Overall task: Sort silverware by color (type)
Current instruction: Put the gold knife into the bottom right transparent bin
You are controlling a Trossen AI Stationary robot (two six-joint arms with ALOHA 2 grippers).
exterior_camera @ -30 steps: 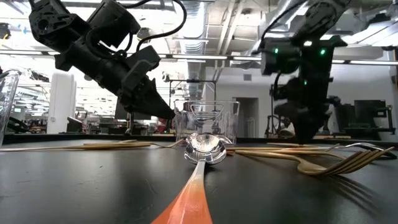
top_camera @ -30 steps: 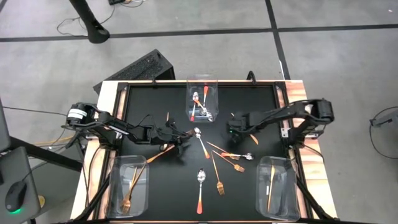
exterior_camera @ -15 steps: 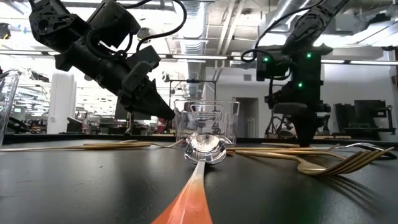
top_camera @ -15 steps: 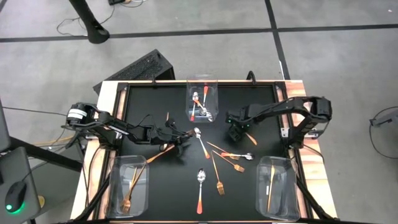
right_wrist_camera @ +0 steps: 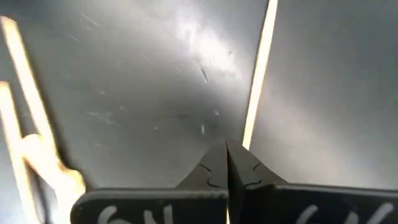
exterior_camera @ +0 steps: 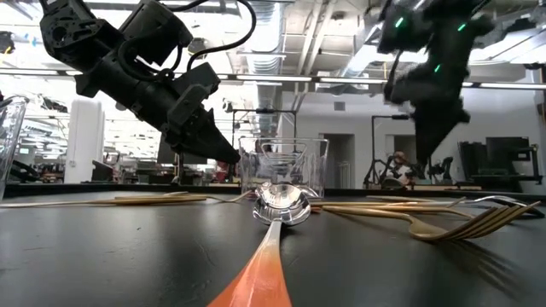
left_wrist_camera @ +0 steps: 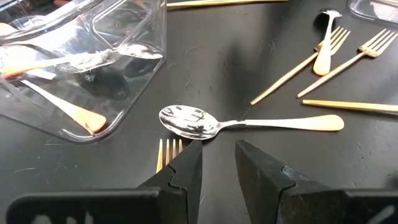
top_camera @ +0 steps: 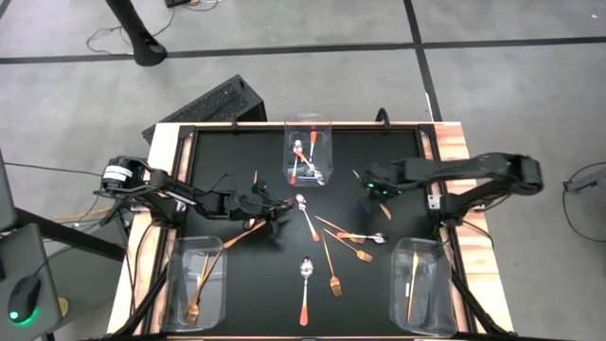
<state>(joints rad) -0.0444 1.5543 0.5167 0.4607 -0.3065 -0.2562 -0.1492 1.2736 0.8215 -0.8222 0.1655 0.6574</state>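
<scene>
Your right gripper (right_wrist_camera: 226, 163) is shut and empty above the thin gold-copper stick (right_wrist_camera: 257, 74); open it, grip the stick and carry it binward.

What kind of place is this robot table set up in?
Probably a robotics lab or workshop. The black table stands on a bare grey floor with loose cables, and the low view shows exposed ceiling ducts and open workspace beyond.

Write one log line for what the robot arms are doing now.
right end effector: shut, empty, above gold stick | left end effector: open, near spoon
</scene>
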